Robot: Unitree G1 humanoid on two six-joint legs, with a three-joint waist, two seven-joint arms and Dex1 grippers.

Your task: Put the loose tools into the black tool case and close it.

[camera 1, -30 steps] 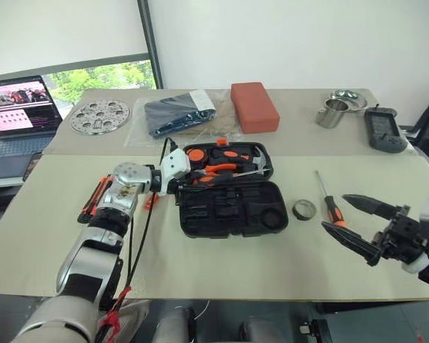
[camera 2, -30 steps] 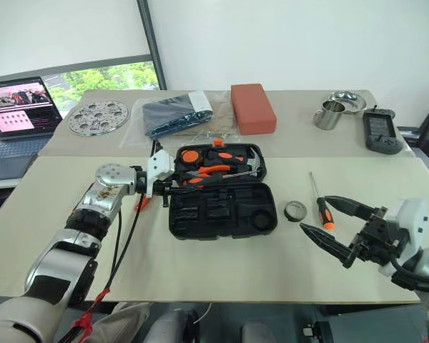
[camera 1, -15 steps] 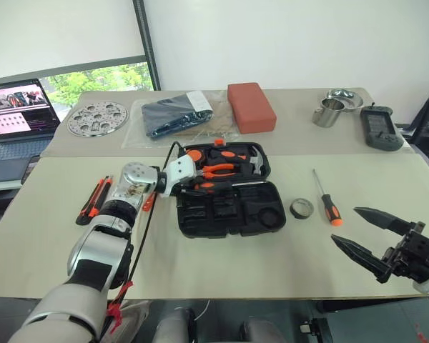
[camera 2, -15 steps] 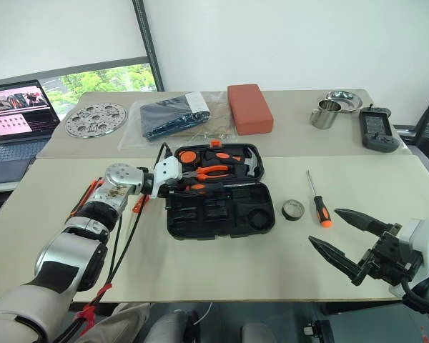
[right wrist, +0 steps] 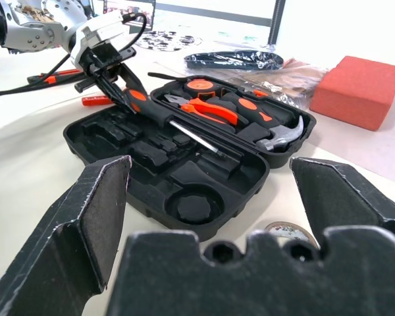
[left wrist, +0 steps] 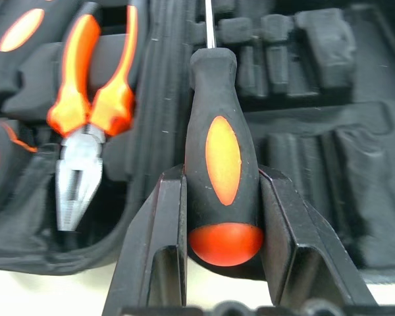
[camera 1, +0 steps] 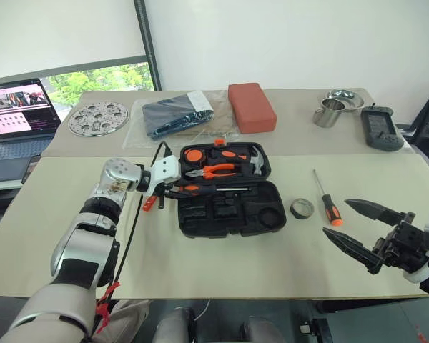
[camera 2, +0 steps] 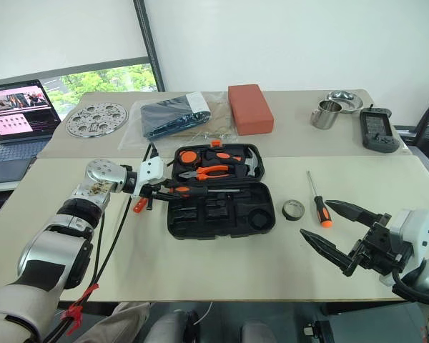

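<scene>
The black tool case [camera 1: 261, 214] lies open mid-table, with pliers [left wrist: 92, 99] and a hammer in its far half. My left gripper [camera 1: 171, 189] is at the case's left edge, shut on the black-orange handle of a long screwdriver [left wrist: 220, 158]. Its shaft [camera 1: 232, 190] reaches right across the case's middle. A small orange screwdriver [camera 1: 150, 202] lies on the table just under that hand. The utility knife [right wrist: 52, 78] lies further left. A dark tape roll [camera 1: 302, 208] and a second long screwdriver [camera 1: 327, 200] rest right of the case. My right gripper [camera 1: 370, 230] hovers open at the front right.
At the back are a red-orange block [camera 1: 252, 107], a dark bundle in a clear bag [camera 1: 175, 114], a perforated metal disc [camera 1: 99, 118], a steel cup [camera 1: 329, 113] and bowl, and a black handset [camera 1: 380, 130]. A laptop [camera 1: 18, 114] stands far left.
My left gripper has drawn leftward and slightly down with the screwdriver, so the shaft now lies across the case's middle. The right gripper has stayed open and nearly still.
</scene>
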